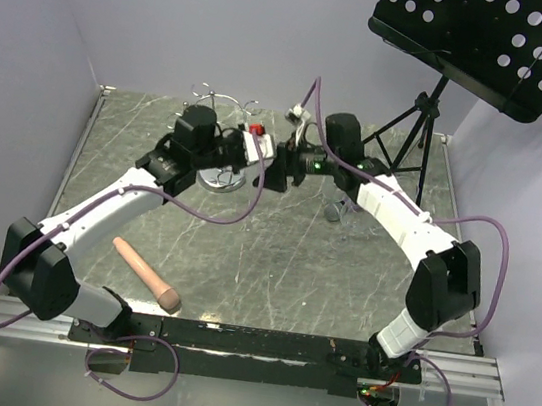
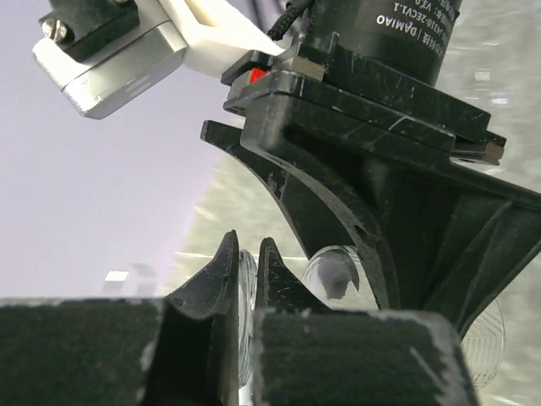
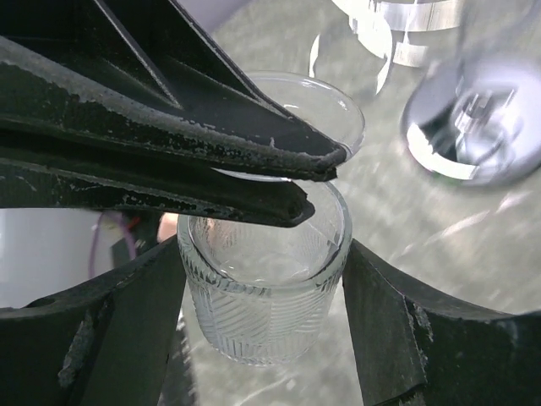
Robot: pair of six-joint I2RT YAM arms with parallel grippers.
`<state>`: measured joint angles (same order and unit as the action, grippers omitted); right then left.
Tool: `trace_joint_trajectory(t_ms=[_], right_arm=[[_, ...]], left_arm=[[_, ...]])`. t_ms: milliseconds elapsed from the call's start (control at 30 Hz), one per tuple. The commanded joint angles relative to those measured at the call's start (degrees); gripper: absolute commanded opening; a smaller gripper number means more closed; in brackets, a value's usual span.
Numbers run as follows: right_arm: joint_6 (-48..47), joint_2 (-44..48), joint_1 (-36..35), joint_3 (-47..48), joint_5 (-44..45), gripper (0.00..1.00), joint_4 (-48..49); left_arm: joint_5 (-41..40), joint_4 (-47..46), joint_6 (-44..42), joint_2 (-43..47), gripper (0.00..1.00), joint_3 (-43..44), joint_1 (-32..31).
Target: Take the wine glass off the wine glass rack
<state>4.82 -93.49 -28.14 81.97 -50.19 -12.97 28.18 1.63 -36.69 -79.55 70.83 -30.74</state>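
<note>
Wine glass (image 3: 262,321): clear, ribbed bowl, held at 3 o'clock of wine glass rack (image 1: 221,101), above desk (image 1: 274,254) | left gripper (image 2: 247,254): reaches from 9 o'clock, jaws pinched on glass's thin edge | right gripper (image 3: 262,254): reaches from 3 o'clock, jaws wide, clasping bowl

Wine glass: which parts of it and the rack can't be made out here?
- Top view: the clear ribbed wine glass is hidden behind the left end effector and right end effector.
- Right wrist: its stem and part of its foot, hidden behind the left end effector.
- Left wrist: only the foot's edge and parts of the bowl show; the right end effector's body blocks the rest.
- Silver wire wine glass rack: blurred, edge-cut in right wrist view.
</note>
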Motion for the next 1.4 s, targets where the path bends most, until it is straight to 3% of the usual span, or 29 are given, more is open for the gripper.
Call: trace_joint_trajectory(t_ms=[0,200,467,833,933,1100,1200,1300,1367], right_arm=[[-2.5,7.4,0.6,-6.0,-2.3,0.0,1.9],[-0.1,9.8,0.6,-17.2,-2.8,0.0,1.6],[-1.4,9.5,0.7,-25.7,-1.2,0.0,0.2],[-2.2,2.2,0.5,-24.3,-1.0,0.0,1.5],[-1.8,-0.8,0.5,-22.7,-0.4,0.11,2.0],[-1.0,-6.1,-0.2,-20.3,-1.4,0.15,3.0],[-1.9,-8.0,-0.7,-19.0,-1.8,0.23,2.6],[-4.0,-9.4,-1.2,-17.5,-2.5,0.33,0.8],[-4.3,-9.9,-1.3,-16.8,-2.5,0.5,0.2]], left_arm=[[2.2,1.4,11.3,1.1,0.01,-5.7,-2.4],[2.1,-5.7,21.7,1.1,0.01,-15.2,-6.4],[0.4,-18.1,38.8,-1.4,0.01,-26.0,-6.8],[-2.3,-22.0,46.8,-2.8,0.01,-31.9,-6.6],[-1.6,-21.8,48.4,-3.2,0.01,-33.0,-6.0],[0.5,-22.8,51.0,-6.0,0.01,-33.7,-3.8],[-0.1,-23.3,53.0,-7.5,0.01,-33.7,-2.0],[1.8,-22.2,52.9,-8.4,0.01,-32.5,-0.2],[2.3,-21.5,51.5,-8.3,0.01,-32.2,0.2]])
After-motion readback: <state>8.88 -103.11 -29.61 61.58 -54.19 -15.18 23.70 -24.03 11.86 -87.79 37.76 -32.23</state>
